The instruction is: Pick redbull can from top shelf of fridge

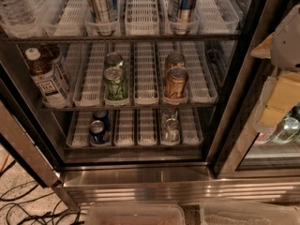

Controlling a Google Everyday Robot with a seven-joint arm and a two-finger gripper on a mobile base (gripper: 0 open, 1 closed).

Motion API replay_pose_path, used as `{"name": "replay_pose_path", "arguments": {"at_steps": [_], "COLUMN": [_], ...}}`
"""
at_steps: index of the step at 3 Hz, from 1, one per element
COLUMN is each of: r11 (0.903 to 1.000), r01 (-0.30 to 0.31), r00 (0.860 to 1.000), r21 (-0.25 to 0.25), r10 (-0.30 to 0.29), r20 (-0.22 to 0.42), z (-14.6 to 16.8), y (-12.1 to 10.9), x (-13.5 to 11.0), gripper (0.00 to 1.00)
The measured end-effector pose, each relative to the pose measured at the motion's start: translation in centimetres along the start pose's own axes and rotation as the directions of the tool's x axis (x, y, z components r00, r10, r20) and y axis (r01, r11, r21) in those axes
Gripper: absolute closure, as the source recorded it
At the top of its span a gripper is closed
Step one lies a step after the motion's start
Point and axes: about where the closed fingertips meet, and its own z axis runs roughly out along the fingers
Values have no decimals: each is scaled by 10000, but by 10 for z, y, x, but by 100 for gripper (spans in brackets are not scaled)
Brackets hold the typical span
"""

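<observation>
Redbull can stands at the front of the top shelf, another tall can two lanes left. The gripper hovers far right, outside the fridge; it's open and empty.

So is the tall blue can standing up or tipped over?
Upright: the redbull can stands on its base on the top shelf. The gripper is at the right edge.

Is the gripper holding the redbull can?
No, the redbull can stands in a lane on the top shelf, while the gripper sits far right, apart from it.
</observation>
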Motion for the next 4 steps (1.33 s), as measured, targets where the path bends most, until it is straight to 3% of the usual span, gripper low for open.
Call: {"name": "replay_pose_path", "arguments": {"at_steps": [1,2,3,4], "r11": [10000,9996,9982,9955], "r01": [0,-100,-254,-719], "r00": [10000,9987,9888,9546], "r21": [0,-255,-545,-611], "r10": [0,112,331,864], "r20": [1,495,1456,2851], "z": [0,24,58,83], "y": [0,7,28,53], "x": [0,-12,-34,-53], "gripper": [0,0,0,0]}}
